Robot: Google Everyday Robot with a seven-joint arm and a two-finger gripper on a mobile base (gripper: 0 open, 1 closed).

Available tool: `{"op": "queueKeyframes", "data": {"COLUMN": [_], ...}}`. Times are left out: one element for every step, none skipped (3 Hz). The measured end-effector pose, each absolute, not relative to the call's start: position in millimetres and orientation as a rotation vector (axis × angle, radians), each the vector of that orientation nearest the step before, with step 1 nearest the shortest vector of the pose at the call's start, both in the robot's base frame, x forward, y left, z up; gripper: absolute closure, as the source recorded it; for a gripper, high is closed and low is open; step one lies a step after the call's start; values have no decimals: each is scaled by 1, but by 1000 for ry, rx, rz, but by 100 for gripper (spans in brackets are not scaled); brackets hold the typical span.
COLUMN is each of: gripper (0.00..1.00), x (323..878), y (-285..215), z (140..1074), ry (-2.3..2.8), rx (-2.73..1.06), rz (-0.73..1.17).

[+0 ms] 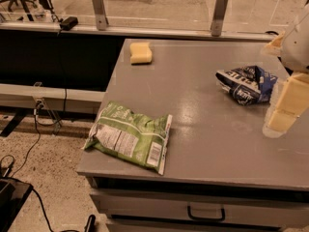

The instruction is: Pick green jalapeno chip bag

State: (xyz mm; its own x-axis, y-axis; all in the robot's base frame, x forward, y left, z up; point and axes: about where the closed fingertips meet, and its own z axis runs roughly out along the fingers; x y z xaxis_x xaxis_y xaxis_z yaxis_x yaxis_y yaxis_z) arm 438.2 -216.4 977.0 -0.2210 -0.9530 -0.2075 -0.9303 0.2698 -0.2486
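Step in hand: approach, before any contact. The green jalapeno chip bag [129, 137] lay flat at the front-left corner of the worktop [203, 129], nutrition panel and barcode facing up, its left end hanging slightly over the left edge. A pale yellow sponge [141, 53] sat at the back-left corner, well apart from the bag. A crumpled blue bag [246, 84] lay toward the back-right, not the target. The gripper [271, 87] hung at the right edge of the worktop, fingers [288, 103] spread and holding nothing, well apart from the green bag.

Judgement: the next move called for a long traverse toward the front-left corner, passing in front of the blue bag, then a descent onto the green bag. The foil looked slack and low, so a pinch on a raised fold seemed likelier to hold than one on the flat panel. The overhang risked the bag sliding off if pushed leftward.

Surface: matte grey, faintly scuffed. A drawer with a handle [206, 212] sat below the front edge. Room: speckled floor [53, 187] with cables [29, 149] at left; a clear barrier on metal posts [98, 8] ran behind the back edge.
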Motion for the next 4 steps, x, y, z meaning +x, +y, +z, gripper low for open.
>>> {"op": "queueKeyframes", "data": {"gripper": [0, 0, 0, 0], "x": [438, 441, 447, 449], "y": [-216, -190, -137, -81], "z": [977, 973, 963, 944], "ry": [2229, 2146, 2023, 1916], "rx": [-1723, -1824, -1960, -2093], "rz": [-101, -57, 17, 116]}}
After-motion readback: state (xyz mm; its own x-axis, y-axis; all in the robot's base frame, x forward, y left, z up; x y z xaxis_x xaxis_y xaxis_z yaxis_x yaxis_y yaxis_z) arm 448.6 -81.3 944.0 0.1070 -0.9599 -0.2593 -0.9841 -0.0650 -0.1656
